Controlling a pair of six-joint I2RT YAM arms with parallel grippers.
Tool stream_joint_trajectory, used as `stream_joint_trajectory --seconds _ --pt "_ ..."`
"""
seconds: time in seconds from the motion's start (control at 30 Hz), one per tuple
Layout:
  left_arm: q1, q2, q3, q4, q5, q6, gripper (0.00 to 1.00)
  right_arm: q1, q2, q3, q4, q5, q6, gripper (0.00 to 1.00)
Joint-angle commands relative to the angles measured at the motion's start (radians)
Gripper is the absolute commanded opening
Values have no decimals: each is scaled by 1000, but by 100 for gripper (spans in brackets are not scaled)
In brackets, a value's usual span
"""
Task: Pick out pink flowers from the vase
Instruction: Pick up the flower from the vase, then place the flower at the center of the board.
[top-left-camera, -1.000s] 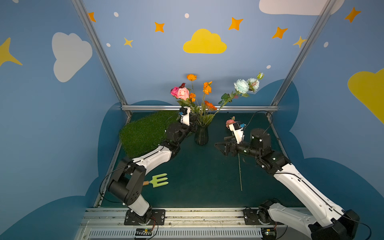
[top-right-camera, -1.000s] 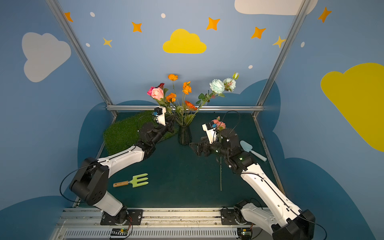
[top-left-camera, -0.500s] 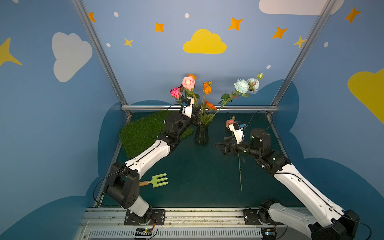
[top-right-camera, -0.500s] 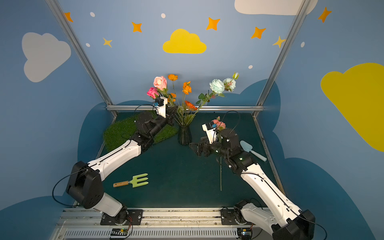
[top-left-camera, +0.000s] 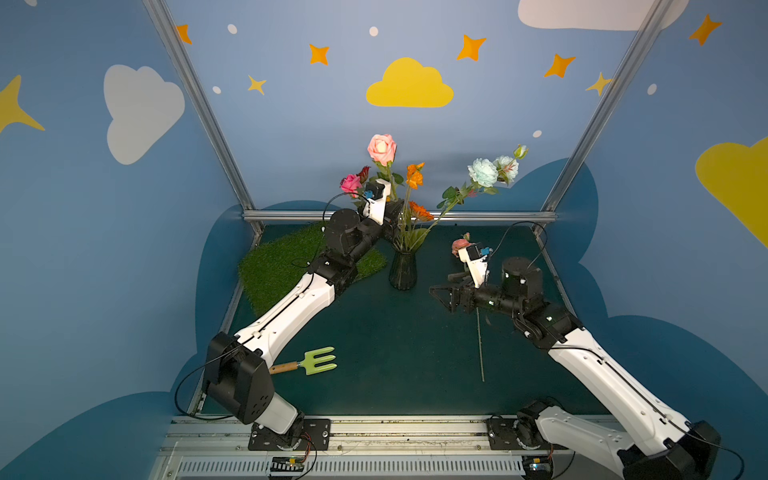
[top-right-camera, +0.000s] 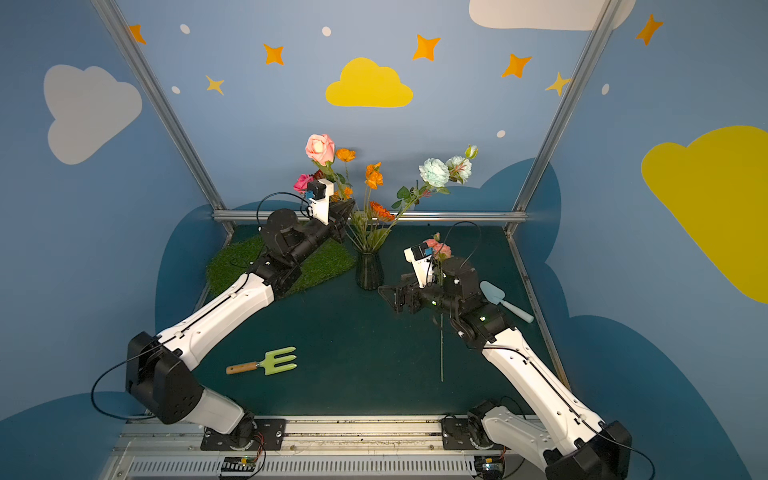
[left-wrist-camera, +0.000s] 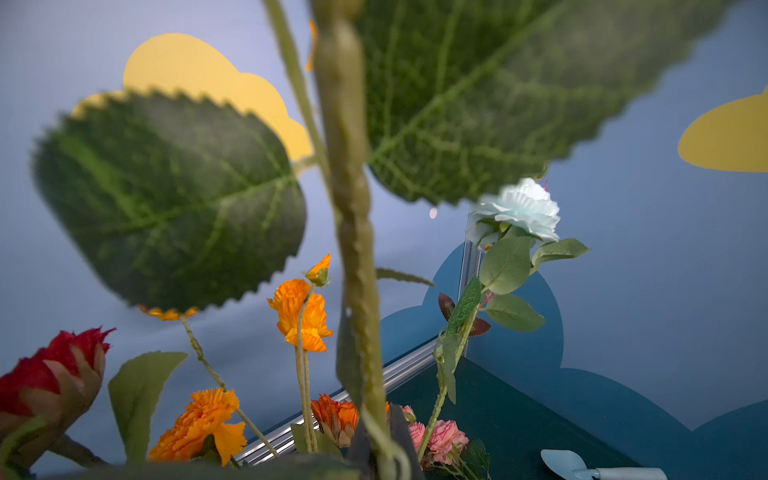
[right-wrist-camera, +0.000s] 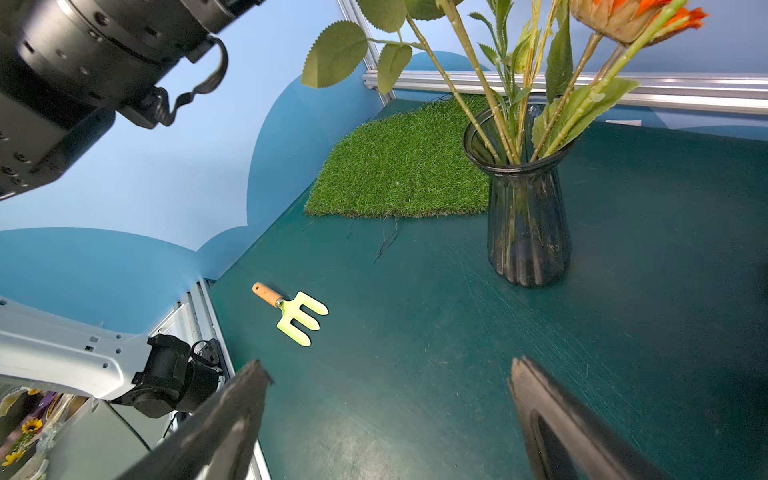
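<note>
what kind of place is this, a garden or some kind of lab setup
Most likely a staged robot test cell, not a garden: painted blue walls with a yellow cloud, an aluminium frame rail, and a patch of fake grass beside a vase on a dark green table.

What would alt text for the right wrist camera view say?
The open right gripper hovers over a dark green table, facing a dark ribbed glass vase of flower stems, with a grass mat and a small green garden fork beyond.
</note>
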Motion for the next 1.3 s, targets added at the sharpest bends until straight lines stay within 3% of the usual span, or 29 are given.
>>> stream_joint_trajectory --seconds 0.0,0.47,0.83,1.07,1.27 --pt "-3 -68 40 -44 3 -1 2 8 -10 47 -8 -28 -26 93" --pt "-2 -234 91 -201 7 -43 2 30 22 210 -37 -36 -114 93" --pt "-3 -339 198 -492 22 -109 2 70 40 305 -51 -28 -156 93" --pt "-2 -408 169 -553 41 -138 2 97 60 340 -60 -23 -172 93" --pt "-2 -440 64 -553 81 -178 2 134 67 340 -53 -24 -199 93"
